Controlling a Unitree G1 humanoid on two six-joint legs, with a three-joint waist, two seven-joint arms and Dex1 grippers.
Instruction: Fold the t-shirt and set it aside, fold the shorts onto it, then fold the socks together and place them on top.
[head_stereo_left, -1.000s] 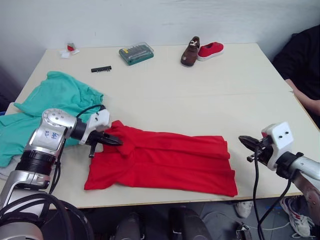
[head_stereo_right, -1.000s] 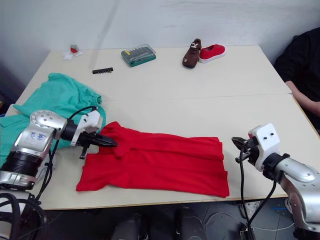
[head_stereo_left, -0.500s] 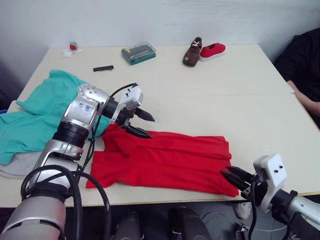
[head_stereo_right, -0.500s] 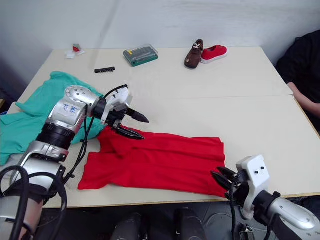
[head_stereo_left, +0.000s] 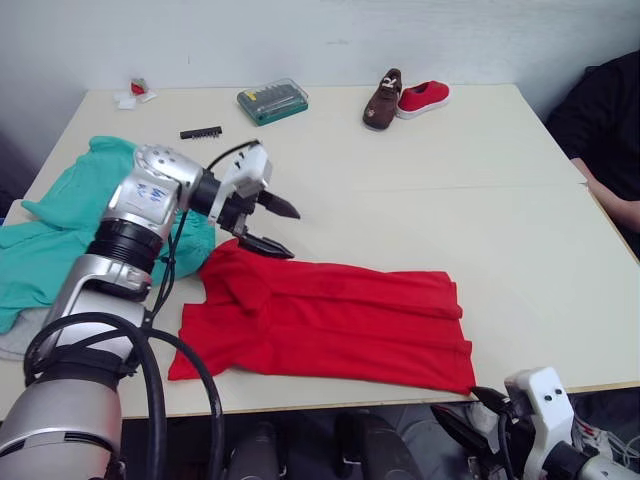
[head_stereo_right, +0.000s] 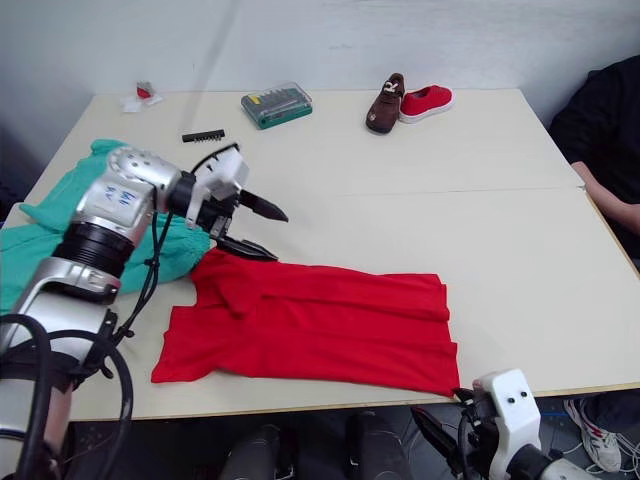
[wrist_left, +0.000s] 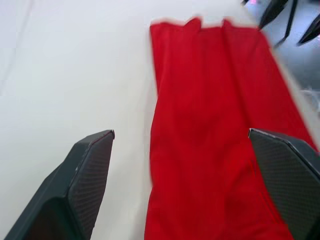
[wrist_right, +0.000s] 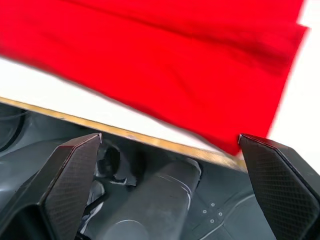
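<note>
Bright red cloth t-shirt (head_stereo_left: 330, 320) lies centre-bottom of the frame, folded lengthwise into a strip but not set aside; teal cloth shorts (head_stereo_left: 90, 220) heaped unfolded at left edge; left gripper (head_stereo_left: 272, 228) spread and empty above collar, right gripper (head_stereo_left: 470, 415) spread at lower right; shorts and socks steps remain.

Table (head_stereo_left: 480, 200); t-shirt (head_stereo_left: 330, 325), shorts (head_stereo_left: 60, 240), shoes (head_stereo_left: 405, 98)
</note>
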